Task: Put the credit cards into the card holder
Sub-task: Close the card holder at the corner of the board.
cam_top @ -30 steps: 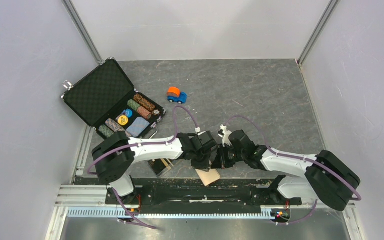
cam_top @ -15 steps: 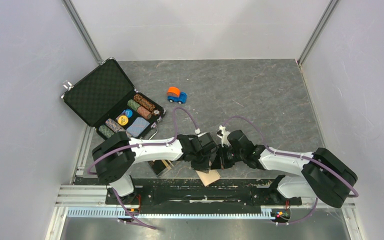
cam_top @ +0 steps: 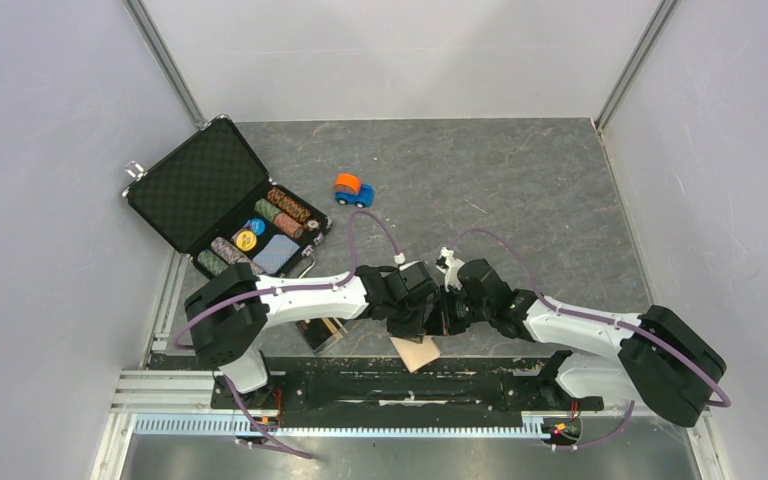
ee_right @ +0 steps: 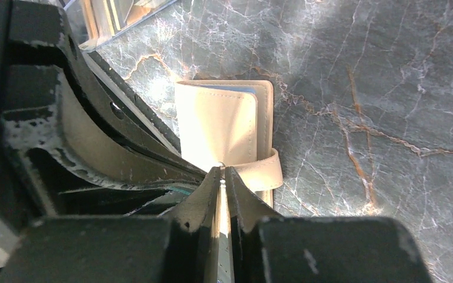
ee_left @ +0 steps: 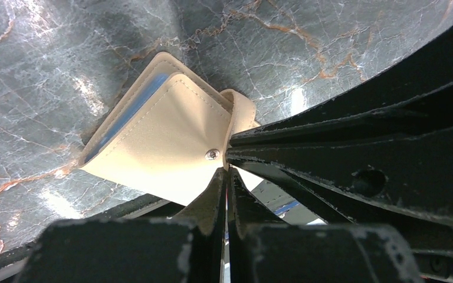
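- A slip is judged the main risk: both grippers crowd the same corner of the card holder (ee_left: 165,141), and a sideways drag by either one could skid it across the marbled tabletop (ee_left: 65,59) or twist it out of line.
- The strap tab (ee_right: 262,171) could be missed or folded under if it is pressed off-centre from the snap stud (ee_left: 212,154); the holder would then be left unfastened.
- The light blue card (ee_left: 131,112), seen only as an edge between the leaves, could be worked outward if the front leaf is pulled up too far.
- The left gripper (ee_left: 225,172) is closed tight, its tips set at the leaf's corner just beside the stud (whether the leather edge is actually pinched cannot be told).
- The right gripper (ee_right: 223,172) is likewise drawn nearly together, tips at the same corner where the tab curls round; a hold on the tab cannot be confirmed.
- The holder is found on the table near its front edge, between the two wrists and partly under them.
- It is seen as a small beige stitched bifold, folded over, slightly gaping at the card side; no other cards can be made out in it.
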Robot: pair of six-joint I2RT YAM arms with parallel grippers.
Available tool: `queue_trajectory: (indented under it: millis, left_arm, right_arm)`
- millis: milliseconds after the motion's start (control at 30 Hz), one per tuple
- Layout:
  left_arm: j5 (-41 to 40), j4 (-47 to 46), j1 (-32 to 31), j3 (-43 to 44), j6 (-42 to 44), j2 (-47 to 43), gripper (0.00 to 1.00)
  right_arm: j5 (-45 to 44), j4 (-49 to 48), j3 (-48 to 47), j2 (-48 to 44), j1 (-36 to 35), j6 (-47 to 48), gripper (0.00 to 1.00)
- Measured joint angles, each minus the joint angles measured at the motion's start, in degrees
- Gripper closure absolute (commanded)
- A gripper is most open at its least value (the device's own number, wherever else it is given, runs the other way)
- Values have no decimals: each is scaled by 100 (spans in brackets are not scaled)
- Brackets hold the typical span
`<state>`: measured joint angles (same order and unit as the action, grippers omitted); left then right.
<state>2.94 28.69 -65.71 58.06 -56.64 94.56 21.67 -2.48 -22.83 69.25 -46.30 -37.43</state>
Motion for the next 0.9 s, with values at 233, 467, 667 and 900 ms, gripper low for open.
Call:
queue_trajectory:
  millis: [233,467,667,900]
  left_arm:
    - [-59,31,-4,-2,-2,0,98]
    - [-138,46,-7,-87,-2,0,98]
    - [-136,42,-7,-92,-2,22,98]
    - [-103,-2,-7,-131,-2,55,98]
  right_arm:
    - [28,-17,-7,87,2,-2,92]
    - [72,-61,-7,249,2,-4,92]
    - [114,-138,-7,365,2,-7,92]
    - [133,-151,-4,400,0,-4,92]
